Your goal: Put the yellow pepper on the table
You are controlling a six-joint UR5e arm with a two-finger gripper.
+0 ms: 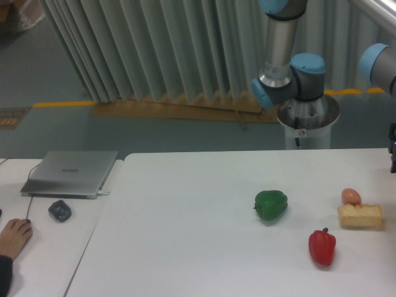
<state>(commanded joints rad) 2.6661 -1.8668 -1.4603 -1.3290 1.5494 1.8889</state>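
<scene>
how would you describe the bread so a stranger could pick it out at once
On the big white table, look to the right edge. The bread is the pale blocky chunk there, touching a small egg behind it; the red pepper nearby is glossy and rounded.

smooth white table, glossy red pepper

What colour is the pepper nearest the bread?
Red, with a dark stem: the pepper beside the bread, fixed camera view.

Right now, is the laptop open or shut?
Shut: the silver laptop lies flat on the side desk, lid down, no screen showing.
</scene>
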